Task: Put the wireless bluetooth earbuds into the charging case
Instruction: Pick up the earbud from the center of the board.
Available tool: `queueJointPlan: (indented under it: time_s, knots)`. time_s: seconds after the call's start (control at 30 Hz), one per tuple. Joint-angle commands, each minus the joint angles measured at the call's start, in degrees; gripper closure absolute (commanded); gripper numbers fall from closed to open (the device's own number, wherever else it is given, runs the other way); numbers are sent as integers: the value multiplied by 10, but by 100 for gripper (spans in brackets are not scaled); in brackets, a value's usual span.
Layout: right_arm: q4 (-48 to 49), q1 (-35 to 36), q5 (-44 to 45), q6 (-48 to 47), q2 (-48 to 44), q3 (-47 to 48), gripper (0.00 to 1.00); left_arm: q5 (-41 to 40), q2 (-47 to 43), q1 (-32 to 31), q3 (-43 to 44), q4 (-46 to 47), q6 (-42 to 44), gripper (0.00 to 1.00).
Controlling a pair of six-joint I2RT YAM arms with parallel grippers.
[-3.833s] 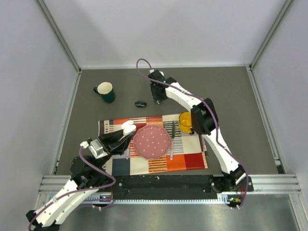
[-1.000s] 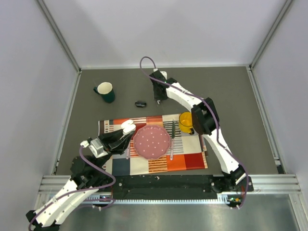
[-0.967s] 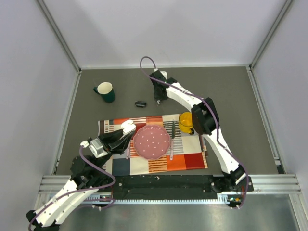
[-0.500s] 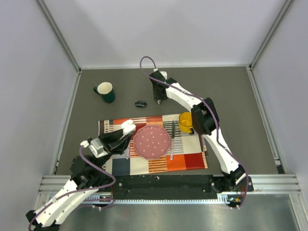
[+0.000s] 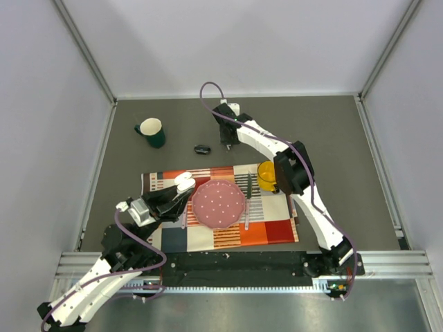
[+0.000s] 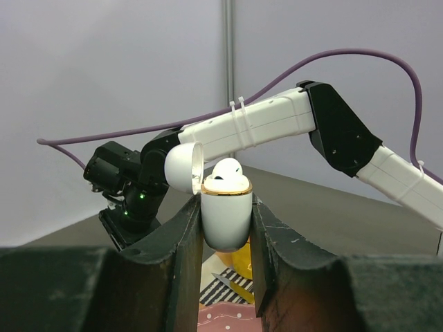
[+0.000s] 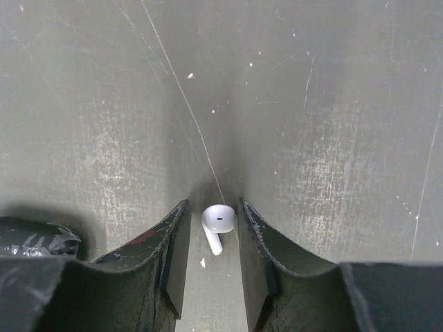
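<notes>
The case (image 6: 226,218) is glossy white plastic with a shiny gold rim; the earbud (image 7: 216,225) smooth white plastic; the bench (image 7: 311,104) matt grey, scratched.

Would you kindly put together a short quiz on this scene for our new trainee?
1. True or false: the charging case held in the left claw has its lid shut.
2. What lies between the fingers of the right claw? A) a loose earbud B) a knife C) a green mug
3. How many earbuds show in the case?

Key: 1 false; 2 A; 3 one.
</notes>
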Motion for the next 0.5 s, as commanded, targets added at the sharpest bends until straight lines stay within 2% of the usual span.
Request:
queueJointPlan:
  time_s: [0.0,0.27,0.4,0.47]
  knots:
    - [-52,9,6,8,-8,-14,68,-9,-68,0,24,5,8,100]
    - [-53,11,5,13,-10,-20,72,-10,-70,0,23,5,8,100]
    - [-52,12,1,14,-10,-20,81,-9,-70,0,23,5,8,100]
    - [-52,12,0,14,-15,-23,82,-9,-71,0,23,5,8,100]
